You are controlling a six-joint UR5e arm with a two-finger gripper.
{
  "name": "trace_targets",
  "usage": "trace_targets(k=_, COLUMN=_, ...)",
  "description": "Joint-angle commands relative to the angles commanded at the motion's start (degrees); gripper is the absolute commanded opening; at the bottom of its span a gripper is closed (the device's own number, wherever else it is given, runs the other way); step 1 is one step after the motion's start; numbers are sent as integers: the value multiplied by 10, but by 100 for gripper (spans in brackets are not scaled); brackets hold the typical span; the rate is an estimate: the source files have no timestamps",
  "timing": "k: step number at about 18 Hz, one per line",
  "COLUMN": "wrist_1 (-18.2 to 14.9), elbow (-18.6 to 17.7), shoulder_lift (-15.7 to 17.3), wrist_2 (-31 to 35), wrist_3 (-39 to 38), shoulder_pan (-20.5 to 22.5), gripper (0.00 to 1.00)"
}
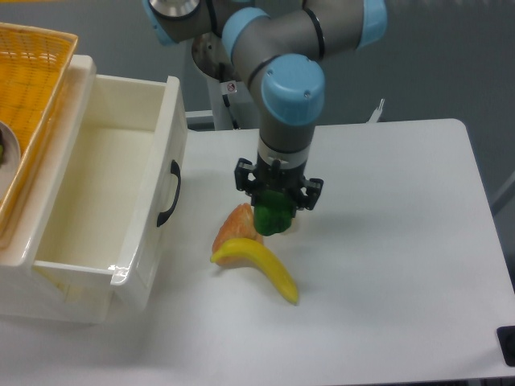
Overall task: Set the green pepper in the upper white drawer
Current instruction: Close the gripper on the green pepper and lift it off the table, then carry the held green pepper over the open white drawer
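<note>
1. Fixed camera, the only view. The arm comes down from the top centre of the frame; the end effector (274, 211) sits at mid-frame, pointing down.

2. End effector is clenched on the green pepper (273, 217). Dark finger parts show either side of the pepper's upper half. The pepper looks lifted a little off the bench (386, 241), though its underside is too close to the things below to be sure of the gap.

3. Just below and left of the pepper: an orange wedge-shaped fruit piece (237, 225), and a yellow banana (257, 265) lying diagonally toward lower centre. The pepper overlaps the wedge's upper right edge in the picture; touching or only in front, cannot tell.

4. The upper white drawer (153, 249) fills the left of the frame, pulled open, black handle (170, 193) facing the bench. Its inside shows bare white floor; no pepper in it.

5. An orange woven basket (36, 80) sits in the upper left corner, above and behind the drawer. Something dark at its left edge, cut by the frame; not identifiable.

6. Progress, as a judgement: grasp done, pepper is in hand. Left to do: carry it left across the bench, clear the drawer's tall front wall, get over the open cavity, let go. Pepper and drawer are well apart, so the transfer is at most just beginning.
</note>
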Motion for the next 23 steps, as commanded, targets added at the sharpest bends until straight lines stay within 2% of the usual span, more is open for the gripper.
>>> trace_targets(k=6, wrist_1=-11, elbow=4, shoulder_lift=21, wrist_2=-41, wrist_3=-38, shoulder_pan=-4, gripper=67)
trace_targets(k=10, wrist_1=-11, elbow=4, shoulder_lift=51, wrist_2=-86, wrist_3=-63, shoulder_pan=2, gripper=67)
trace_targets(k=16, wrist_1=-14, elbow=3, shoulder_lift=85, wrist_2=-119, wrist_3=-92, shoulder_pan=2, gripper=67)
trace_targets(k=23, wrist_1=-71, elbow=5, shoulder_lift=111, wrist_2=-156, wrist_3=-107, shoulder_pan=-3, gripper=67)
